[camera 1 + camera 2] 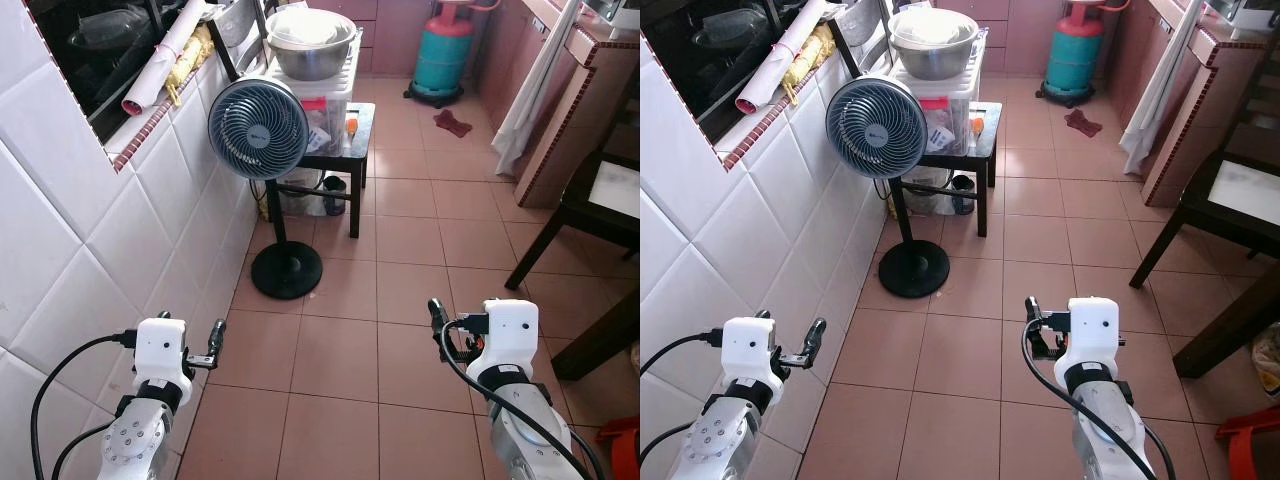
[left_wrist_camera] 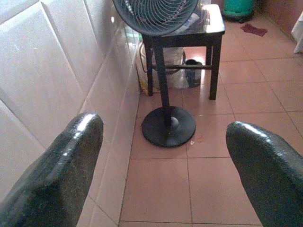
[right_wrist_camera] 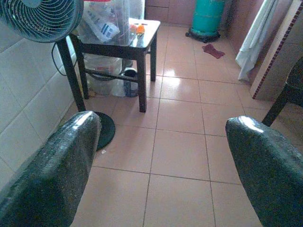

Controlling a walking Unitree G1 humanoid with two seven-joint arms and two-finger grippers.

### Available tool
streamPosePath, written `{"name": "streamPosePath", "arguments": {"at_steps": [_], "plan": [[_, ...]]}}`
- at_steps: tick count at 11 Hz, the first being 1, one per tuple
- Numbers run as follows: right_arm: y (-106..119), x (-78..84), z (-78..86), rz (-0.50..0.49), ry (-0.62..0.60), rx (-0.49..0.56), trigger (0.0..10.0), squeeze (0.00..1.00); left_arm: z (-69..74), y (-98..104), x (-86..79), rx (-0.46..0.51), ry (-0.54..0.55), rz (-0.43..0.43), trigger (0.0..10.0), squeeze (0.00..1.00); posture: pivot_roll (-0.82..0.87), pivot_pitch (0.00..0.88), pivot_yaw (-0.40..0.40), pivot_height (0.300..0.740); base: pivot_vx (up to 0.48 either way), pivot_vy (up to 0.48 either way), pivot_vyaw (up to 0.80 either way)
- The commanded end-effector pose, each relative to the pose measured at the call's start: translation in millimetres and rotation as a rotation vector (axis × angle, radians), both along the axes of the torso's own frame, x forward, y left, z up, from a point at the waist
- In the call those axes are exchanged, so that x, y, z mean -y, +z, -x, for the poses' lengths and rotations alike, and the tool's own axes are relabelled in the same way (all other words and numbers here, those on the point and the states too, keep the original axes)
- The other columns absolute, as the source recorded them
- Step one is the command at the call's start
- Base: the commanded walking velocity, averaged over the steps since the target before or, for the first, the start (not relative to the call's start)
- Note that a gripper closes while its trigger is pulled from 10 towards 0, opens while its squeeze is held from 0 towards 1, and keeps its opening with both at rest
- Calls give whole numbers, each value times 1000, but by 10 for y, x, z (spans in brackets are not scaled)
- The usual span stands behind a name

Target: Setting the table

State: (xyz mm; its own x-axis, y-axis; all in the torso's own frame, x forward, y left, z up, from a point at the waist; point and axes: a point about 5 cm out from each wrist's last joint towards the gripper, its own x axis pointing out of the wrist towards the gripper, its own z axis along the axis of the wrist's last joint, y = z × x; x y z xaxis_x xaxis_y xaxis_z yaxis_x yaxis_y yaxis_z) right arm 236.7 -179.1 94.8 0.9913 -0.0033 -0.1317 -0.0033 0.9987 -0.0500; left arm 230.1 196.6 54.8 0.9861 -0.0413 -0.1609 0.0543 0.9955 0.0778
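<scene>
Tools — left (image 2: 163, 156) and right (image 3: 161, 156) — are held wide, empty; tableware is yet to be fetched — bowl (image 1: 311, 42) is judged nearest.

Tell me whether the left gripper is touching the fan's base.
Apart. The left wrist view shows bare floor tiles between the open left gripper and the fan's base.
</scene>
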Motion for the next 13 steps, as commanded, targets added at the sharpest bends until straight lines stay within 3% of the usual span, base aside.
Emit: {"name": "streamPosePath", "arguments": {"at_steps": [1, 7, 9, 13], "plan": [[-88, -203, -314, -76, -36, -23, 10000, 0, -272, 76, 160, 39, 1, 2, 10000, 0, -29, 75, 66, 740, 0, 0, 0], [-88, -203, -314, -76, -36, -23, 10000, 0, -272, 76, 160, 39, 1, 2, 10000, 0, -29, 75, 66, 740, 0, 0, 0], [-78, -293, -300, -120, 43, -9, 10000, 0, -304, 76, 198, 53, 23, -18, 10000, 0, -45, 82, 56, 740, 0, 0, 0], [-85, -296, -304, -135, 42, -3, 10000, 0, -307, 66, 209, 52, 25, -35, 10000, 0, -51, 84, 60, 740, 0, 0, 0]]}}
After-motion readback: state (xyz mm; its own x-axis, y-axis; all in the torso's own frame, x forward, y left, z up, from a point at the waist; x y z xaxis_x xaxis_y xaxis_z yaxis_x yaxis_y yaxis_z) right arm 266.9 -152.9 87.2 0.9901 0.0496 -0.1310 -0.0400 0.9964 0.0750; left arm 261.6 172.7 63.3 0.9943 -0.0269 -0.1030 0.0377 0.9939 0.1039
